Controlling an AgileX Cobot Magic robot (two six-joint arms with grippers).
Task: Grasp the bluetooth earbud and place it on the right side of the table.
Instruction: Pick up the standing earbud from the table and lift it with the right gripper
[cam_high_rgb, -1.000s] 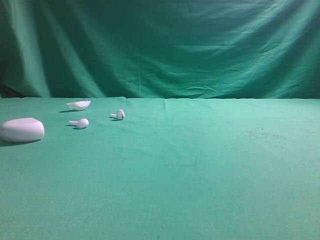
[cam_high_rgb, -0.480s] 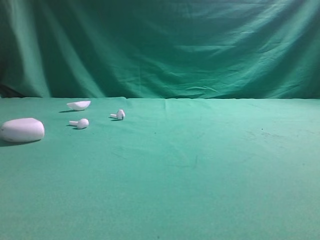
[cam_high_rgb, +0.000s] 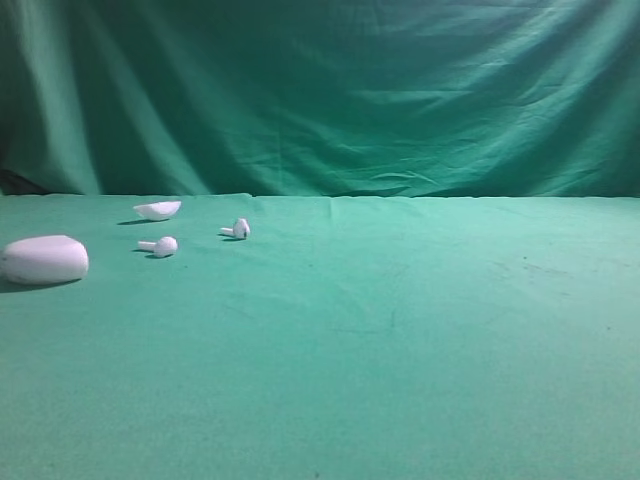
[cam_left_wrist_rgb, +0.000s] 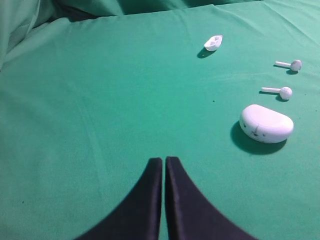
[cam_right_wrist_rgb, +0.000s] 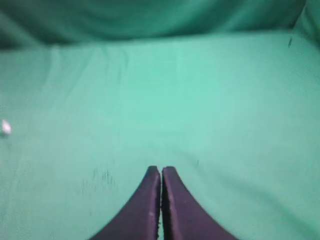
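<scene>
Two tiny white bluetooth earbuds lie on the green table (cam_high_rgb: 400, 350) at the far left: one (cam_high_rgb: 160, 246) nearer, the other (cam_high_rgb: 237, 229) farther right. In the left wrist view they lie at the right, one (cam_left_wrist_rgb: 280, 91) nearer and one (cam_left_wrist_rgb: 291, 65) farther. My left gripper (cam_left_wrist_rgb: 163, 160) is shut and empty, well short and left of them. My right gripper (cam_right_wrist_rgb: 161, 170) is shut and empty over bare cloth; a small white thing (cam_right_wrist_rgb: 5, 127) shows at its view's left edge. Neither gripper shows in the exterior view.
A large white oval case (cam_high_rgb: 44, 260) lies at the left edge, also in the left wrist view (cam_left_wrist_rgb: 266, 124). A white shallow shell-shaped piece (cam_high_rgb: 158, 210) lies behind the earbuds, also in the left wrist view (cam_left_wrist_rgb: 213, 43). A draped green backdrop (cam_high_rgb: 320, 90) rises behind.
</scene>
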